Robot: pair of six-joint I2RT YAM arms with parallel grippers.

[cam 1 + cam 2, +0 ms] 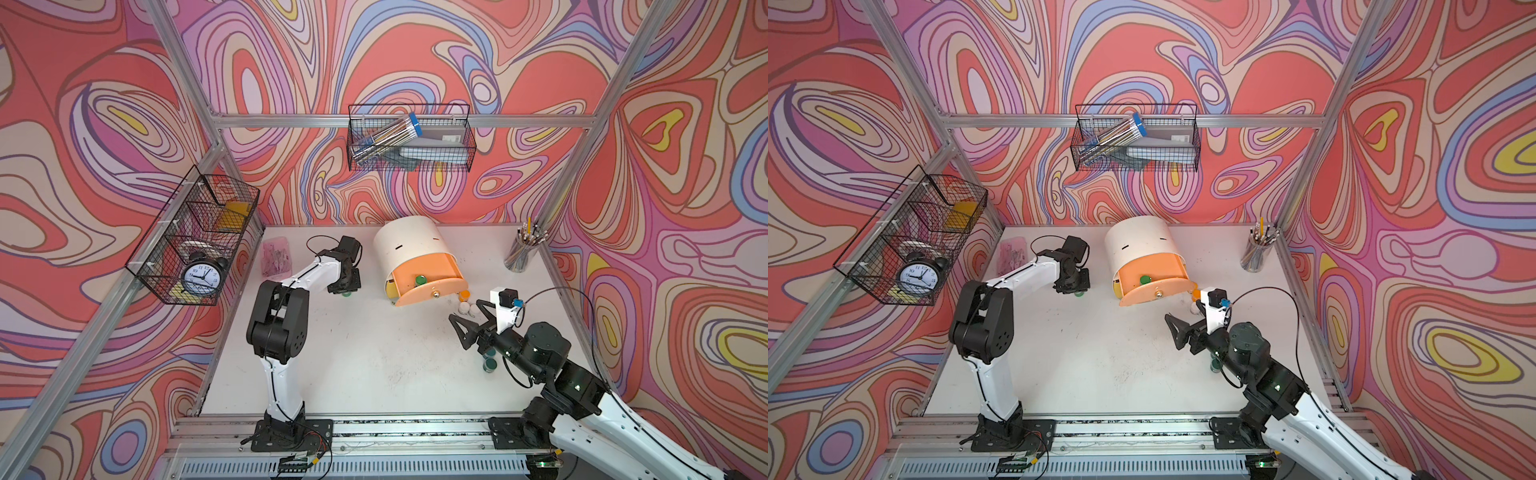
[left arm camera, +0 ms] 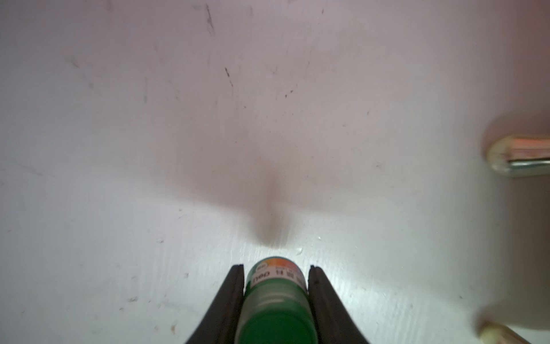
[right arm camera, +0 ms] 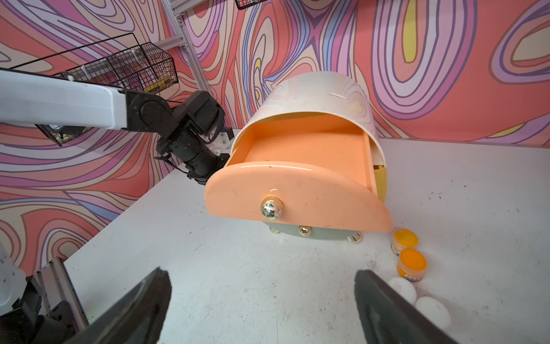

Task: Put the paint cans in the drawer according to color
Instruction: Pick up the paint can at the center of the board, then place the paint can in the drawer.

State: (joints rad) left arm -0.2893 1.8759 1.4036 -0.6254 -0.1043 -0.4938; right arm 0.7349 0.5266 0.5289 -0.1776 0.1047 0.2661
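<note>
The cream arched drawer chest [image 1: 409, 249] is set toward 12 o'clock on the table, its peach top drawer [image 1: 432, 293] pulled out with one green can [image 1: 420, 279] inside. At the chest's 9 o'clock, a second green can [image 2: 276, 303] is pinched upright by the left gripper [image 2: 276, 267]. Two orange cans [image 3: 404, 239] and two white cans [image 3: 431, 311] are clustered at 4 o'clock. Two teal cans [image 1: 490, 365] are seen farther off at 5 o'clock.

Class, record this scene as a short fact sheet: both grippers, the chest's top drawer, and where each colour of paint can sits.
Left gripper: closed on a green paint can
Right gripper: open, empty, facing the chest
Top peach drawer: pulled out, second green can inside
Orange cans: two, on the table beside the chest
White cans: two, next to the orange ones
Teal cans: two, partly hidden under the right arm
</note>
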